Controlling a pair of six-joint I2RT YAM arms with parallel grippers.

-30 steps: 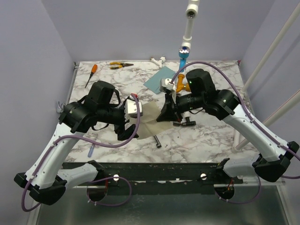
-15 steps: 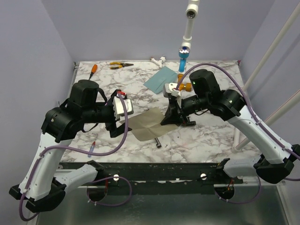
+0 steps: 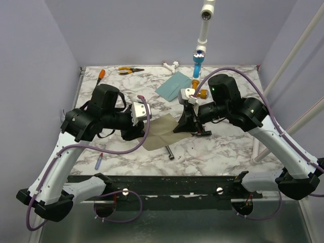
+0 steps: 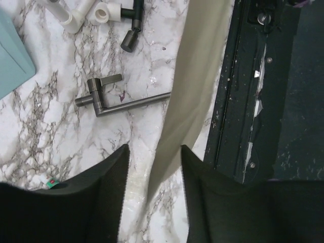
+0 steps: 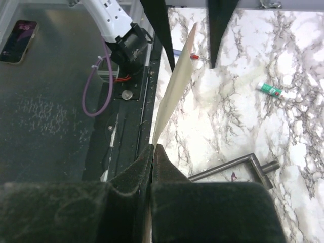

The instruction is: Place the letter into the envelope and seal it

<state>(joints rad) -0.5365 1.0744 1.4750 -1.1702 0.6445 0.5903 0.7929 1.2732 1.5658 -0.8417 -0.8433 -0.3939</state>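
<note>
Step in hand: getting the letter up and under control; insertion not begun.

- Letter [image 3: 161,132]: tan sheet on the arms' side of the envelope [image 3: 173,85], well apart from it. In the right wrist view it stood edge-on, its gripped edge raised off the marble surface [image 3: 217,147]. Whether its far edge touched the surface could not be told.
- Right fingers [image 5: 202,207]: pressed together on one edge of the letter, paper pinched between them.
- Left fingers [image 4: 106,197]: spread apart, straddling the opposite end of the letter. The sheet ran up between them with gaps on both sides; no grip.
- Envelope: flat on the surface, untouched, on the far side of both arms. Whether its flap was open could not be judged from above.
- Metal lever [image 4: 126,104]: lay beneath the raised letter, loose on the surface.

Judgement: early in the task. The next move probably calls for the left fingers to close on their end, or else to leave for the envelope and hold its mouth open. The letter must then travel toward the envelope. Thin paper may buckle if pulled unevenly.
</note>
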